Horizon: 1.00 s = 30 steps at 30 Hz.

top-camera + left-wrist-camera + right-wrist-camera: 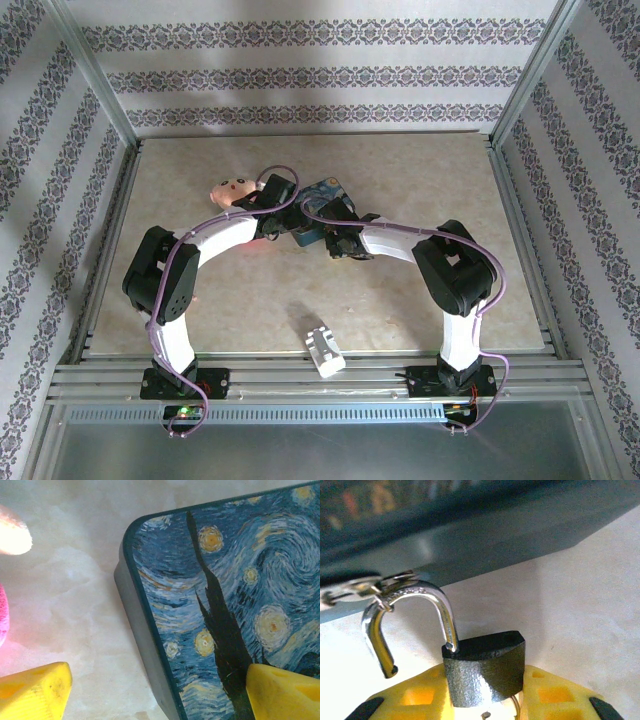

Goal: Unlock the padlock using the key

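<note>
1. Between fingers of right gripper (485,702): padlock (485,672), clamped; shackle (437,597) open, hooked at tin (495,540); underside cut off.
2. Left gripper (159,694): fingers apart, straddling tin's edge.
3. Doll (232,188) half hidden behind arms; block (323,349) near table's (420,170) edge.

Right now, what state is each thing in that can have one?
Padlock: unlocked, shackle sprung open, free end out of the body, hooked through the tin's latch.
Tin: lid down.
Left tool: open, straddling the tin's edge.
Right tool: at the padlock's base; body between its fingers.
White block: lying loose near the front edge.
</note>
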Each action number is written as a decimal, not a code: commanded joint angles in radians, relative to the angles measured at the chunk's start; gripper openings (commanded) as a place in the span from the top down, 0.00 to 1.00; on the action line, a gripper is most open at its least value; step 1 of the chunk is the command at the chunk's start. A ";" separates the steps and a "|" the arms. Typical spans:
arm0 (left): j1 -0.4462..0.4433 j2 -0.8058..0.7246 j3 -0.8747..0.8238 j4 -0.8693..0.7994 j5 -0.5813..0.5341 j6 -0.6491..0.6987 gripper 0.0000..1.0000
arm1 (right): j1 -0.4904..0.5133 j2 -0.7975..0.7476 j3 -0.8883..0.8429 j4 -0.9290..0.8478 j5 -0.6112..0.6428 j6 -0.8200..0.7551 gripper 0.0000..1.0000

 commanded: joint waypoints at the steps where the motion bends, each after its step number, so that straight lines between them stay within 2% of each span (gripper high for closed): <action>1: 0.019 0.032 -0.022 -0.050 -0.008 0.017 0.14 | 0.002 0.009 -0.021 0.051 -0.081 0.009 0.78; 14: 0.023 0.028 -0.027 -0.057 -0.004 0.024 0.14 | -0.031 -0.058 -0.082 0.099 -0.112 0.049 0.96; 19: 0.024 0.020 -0.030 -0.056 -0.003 0.023 0.14 | -0.038 -0.076 -0.093 0.109 -0.127 0.049 1.00; 30: 0.026 0.004 -0.044 -0.050 0.002 0.018 0.13 | -0.055 -0.084 -0.114 0.168 -0.192 0.096 1.00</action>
